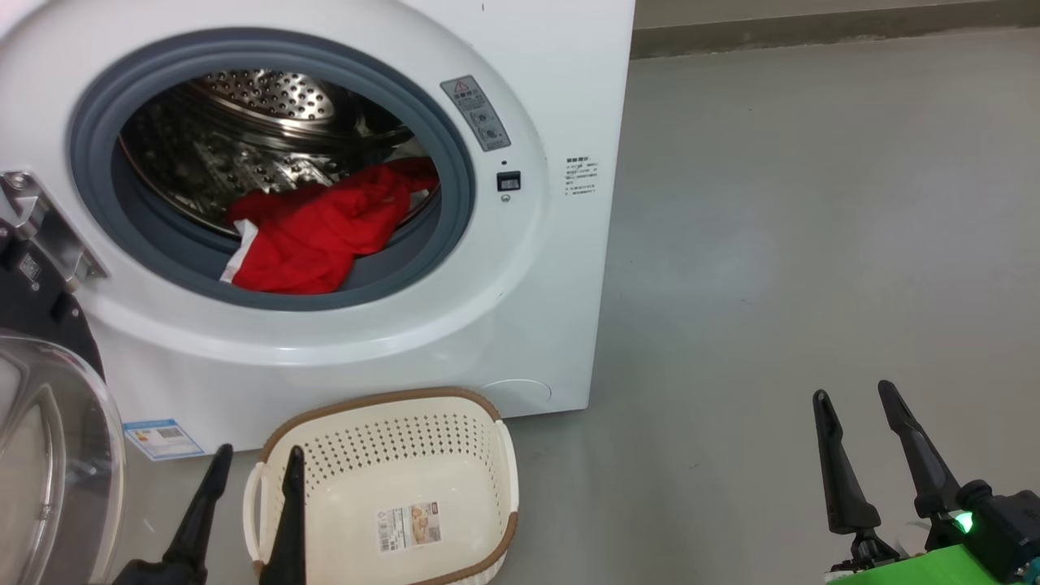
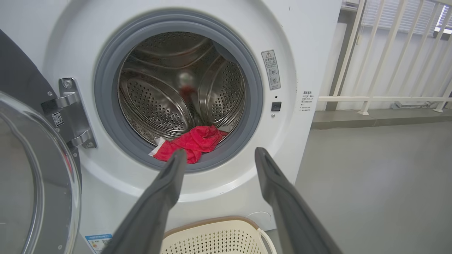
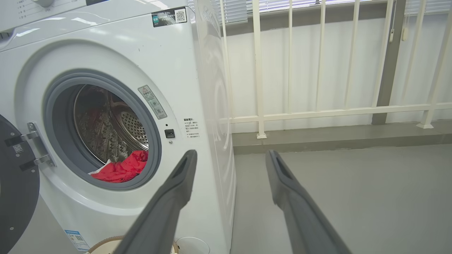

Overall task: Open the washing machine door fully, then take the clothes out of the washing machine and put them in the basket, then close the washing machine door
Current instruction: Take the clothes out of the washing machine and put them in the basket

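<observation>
Shiny perforated steel drum (image 2: 166,98); red cloth (image 1: 313,236)

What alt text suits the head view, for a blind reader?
Red clothes lie in the open washing machine, its door swung left. An empty basket stands on the floor before it; the left gripper and right gripper are open.

1. The left pincer (image 1: 258,448) has two long, slim black fingers (image 1: 197,512) tapering to narrow tips.
2. In the wrist views the fingers look matte dark grey, with a shallow recessed groove near each tip.
3. The right pincer (image 1: 853,390) has matching fingers on black knuckle-like mounts.
4. At its base sit a bright green housing (image 1: 910,570) and a small glowing green light (image 1: 964,522).
</observation>
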Robot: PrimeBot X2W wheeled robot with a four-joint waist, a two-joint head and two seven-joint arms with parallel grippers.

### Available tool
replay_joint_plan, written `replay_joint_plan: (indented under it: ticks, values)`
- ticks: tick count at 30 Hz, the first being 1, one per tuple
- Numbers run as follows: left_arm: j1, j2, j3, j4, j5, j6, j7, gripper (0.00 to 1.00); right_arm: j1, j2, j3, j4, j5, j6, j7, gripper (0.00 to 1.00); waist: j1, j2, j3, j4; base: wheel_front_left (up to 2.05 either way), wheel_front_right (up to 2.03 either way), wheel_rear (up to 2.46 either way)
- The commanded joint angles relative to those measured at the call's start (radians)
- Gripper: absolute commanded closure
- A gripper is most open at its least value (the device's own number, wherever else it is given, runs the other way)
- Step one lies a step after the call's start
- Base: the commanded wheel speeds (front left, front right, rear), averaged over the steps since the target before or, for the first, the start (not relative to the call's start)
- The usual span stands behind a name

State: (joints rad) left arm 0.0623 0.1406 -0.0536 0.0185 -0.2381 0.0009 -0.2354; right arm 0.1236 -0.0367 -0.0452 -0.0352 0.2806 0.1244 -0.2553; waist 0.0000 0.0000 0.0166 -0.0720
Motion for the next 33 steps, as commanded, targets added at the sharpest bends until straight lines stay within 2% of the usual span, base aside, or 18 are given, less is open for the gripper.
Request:
replay_joint_plan:
  ticks: [1,22,33]
  values:
    - [-0.035,0.007,0.032,-0.035,0.006,0.006,-0.012,0.00,-0.020,-0.013,0.025,-0.027,0.001,0.006,-0.006,0.00,0.0000,0.0000,0.001,0.000,0.06,-0.06,0.00]
    - [-0.045,0.006,0.037,-0.057,0.032,0.058,-0.021,0.00,-0.040,-0.013,0.044,-0.031,0.007,0.006,-0.006,0.00,0.0000,0.0000,0.044,0.006,0.00,0.00,0.00]
    - [-0.117,0.009,0.044,-0.082,0.018,0.059,-0.023,0.00,-0.096,-0.013,0.065,-0.061,0.002,0.006,-0.006,0.00,0.0000,0.0000,0.180,0.025,0.00,0.00,0.00]
